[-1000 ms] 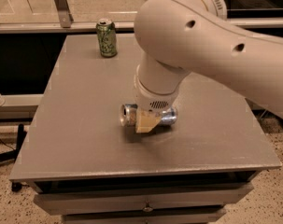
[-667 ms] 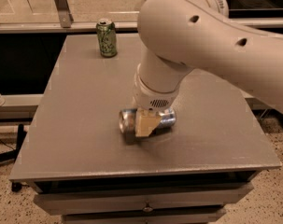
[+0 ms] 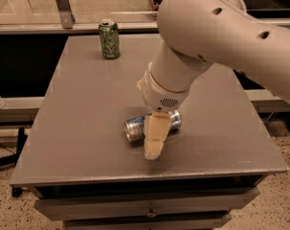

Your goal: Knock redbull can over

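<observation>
At the back left of the desk [image 3: 77, 109] the green can [image 3: 109, 38] stands upright. Near the front middle the redbull can [image 3: 134, 128] lies on its side, so your knock looks done. The claw [image 3: 153, 146] hangs right in front of it; you cannot tell whether it is spread or pressed together. Next, lift clear without rolling the can.
</observation>
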Available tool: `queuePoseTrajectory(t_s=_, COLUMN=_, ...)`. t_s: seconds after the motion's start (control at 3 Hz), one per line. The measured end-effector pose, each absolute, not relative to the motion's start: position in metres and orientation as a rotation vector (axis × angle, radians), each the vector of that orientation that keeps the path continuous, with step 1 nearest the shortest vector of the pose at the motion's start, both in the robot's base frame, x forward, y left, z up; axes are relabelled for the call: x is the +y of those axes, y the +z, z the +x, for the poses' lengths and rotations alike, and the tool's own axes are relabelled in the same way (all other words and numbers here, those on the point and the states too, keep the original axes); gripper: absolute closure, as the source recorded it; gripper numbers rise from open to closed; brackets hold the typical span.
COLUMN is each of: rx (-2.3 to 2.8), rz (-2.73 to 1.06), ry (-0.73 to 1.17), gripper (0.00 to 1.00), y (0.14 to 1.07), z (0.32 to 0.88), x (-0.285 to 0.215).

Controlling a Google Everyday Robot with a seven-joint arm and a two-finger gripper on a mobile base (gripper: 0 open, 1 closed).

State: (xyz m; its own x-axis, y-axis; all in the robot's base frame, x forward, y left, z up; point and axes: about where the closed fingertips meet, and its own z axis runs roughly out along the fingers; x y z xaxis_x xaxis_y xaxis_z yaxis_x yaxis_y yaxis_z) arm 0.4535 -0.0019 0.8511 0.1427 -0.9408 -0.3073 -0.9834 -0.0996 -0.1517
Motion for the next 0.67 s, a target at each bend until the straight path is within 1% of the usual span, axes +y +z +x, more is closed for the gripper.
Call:
queuePoseTrajectory(t_s=0.33, rx=1.873, rz=-1.986, ry=0.307, gripper=0.00, y=0.857, z=0.464, x=-0.022)
queuePoseTrajectory(t_s=0.67, rx=1.859, rz=-1.786, ry=0.426, gripper=0.00, y=0.872, z=0.478, x=-0.067)
